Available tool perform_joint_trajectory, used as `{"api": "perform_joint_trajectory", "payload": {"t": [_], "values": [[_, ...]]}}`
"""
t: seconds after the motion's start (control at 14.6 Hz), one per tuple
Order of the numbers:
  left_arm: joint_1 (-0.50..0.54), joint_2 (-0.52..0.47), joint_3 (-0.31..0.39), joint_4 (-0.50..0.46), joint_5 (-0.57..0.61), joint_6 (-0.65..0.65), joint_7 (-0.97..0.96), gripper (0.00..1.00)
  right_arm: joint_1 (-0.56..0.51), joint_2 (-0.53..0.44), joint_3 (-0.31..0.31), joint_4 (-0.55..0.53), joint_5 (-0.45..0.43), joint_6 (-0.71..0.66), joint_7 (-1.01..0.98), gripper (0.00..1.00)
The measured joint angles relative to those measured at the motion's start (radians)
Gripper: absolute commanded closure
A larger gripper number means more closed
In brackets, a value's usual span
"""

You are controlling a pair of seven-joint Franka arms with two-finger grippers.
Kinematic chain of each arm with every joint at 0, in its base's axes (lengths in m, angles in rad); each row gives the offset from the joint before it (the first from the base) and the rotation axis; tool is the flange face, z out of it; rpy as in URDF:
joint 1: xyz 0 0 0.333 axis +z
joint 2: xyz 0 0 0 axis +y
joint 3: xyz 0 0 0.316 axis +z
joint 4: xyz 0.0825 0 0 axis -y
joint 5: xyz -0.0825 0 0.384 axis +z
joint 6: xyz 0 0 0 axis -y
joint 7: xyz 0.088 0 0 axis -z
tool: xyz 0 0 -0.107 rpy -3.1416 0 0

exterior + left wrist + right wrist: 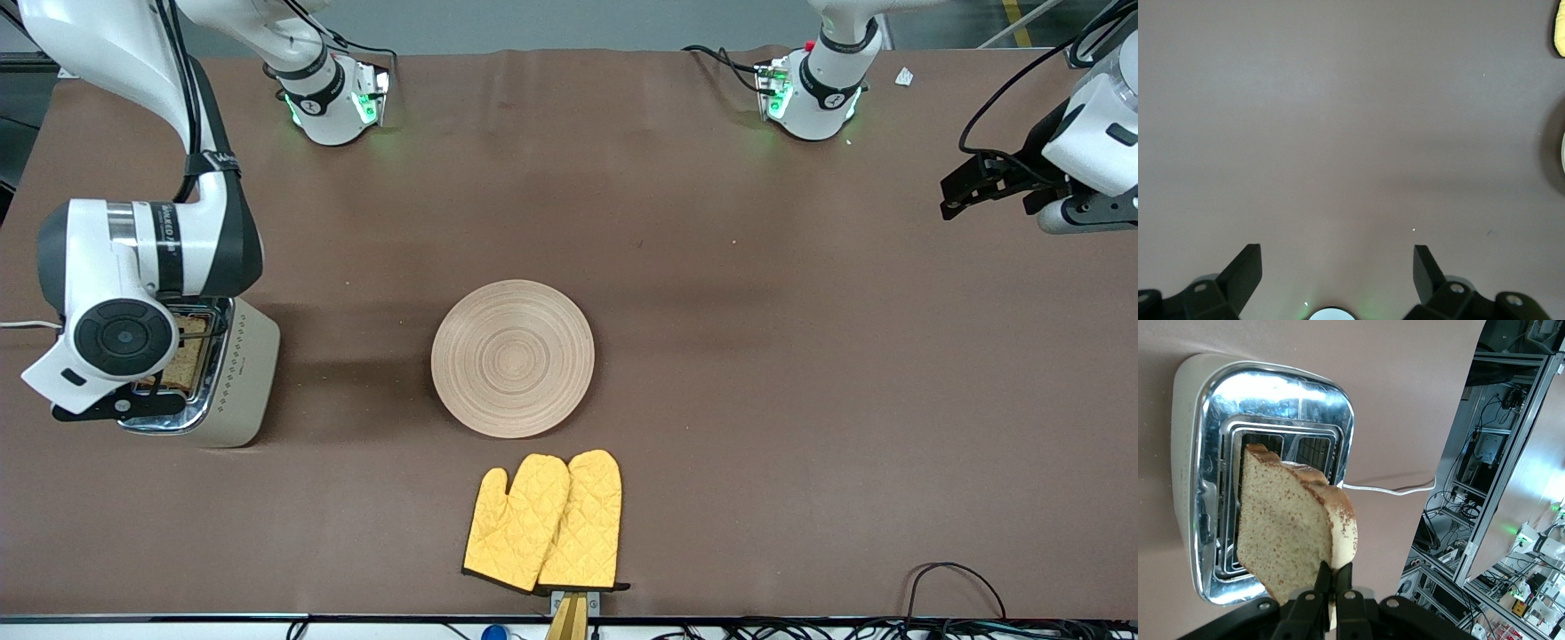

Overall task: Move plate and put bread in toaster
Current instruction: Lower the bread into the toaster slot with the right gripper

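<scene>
The cream toaster [240, 373] stands at the right arm's end of the table, its chrome top and slots showing in the right wrist view [1211, 487]. My right gripper [1335, 577] is shut on the edge of the brown bread slice [1285, 527] and holds it upright over the toaster's slots; the bread's lower part shows at the slots under the arm [188, 360]. The round light-wood plate [513, 357] lies bare in the table's middle. My left gripper [1337, 267] is open and empty, held up over the left arm's end of the table [973, 191].
A pair of yellow oven mitts [547, 523] lies nearer to the front camera than the plate. The toaster's white cord [1391, 488] runs off its side. Cables [951, 587] lie at the table's front edge.
</scene>
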State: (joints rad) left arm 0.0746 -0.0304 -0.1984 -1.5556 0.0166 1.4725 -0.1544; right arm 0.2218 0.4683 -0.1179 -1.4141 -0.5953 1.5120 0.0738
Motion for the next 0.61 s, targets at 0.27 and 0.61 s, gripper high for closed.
{"api": "perform_joint_trajectory", "payload": {"t": [0.27, 0.61], "values": [[0.000, 0.001, 0.000, 0.000, 0.000, 0.000, 0.000, 0.00, 0.000, 0.019, 0.001, -0.035, 0.000, 0.058, 0.000, 0.97], [0.000, 0.001, 0.000, 0.000, 0.000, 0.000, 0.000, 0.00, 0.000, 0.053, 0.005, -0.048, 0.026, 0.081, 0.001, 0.12]]}}
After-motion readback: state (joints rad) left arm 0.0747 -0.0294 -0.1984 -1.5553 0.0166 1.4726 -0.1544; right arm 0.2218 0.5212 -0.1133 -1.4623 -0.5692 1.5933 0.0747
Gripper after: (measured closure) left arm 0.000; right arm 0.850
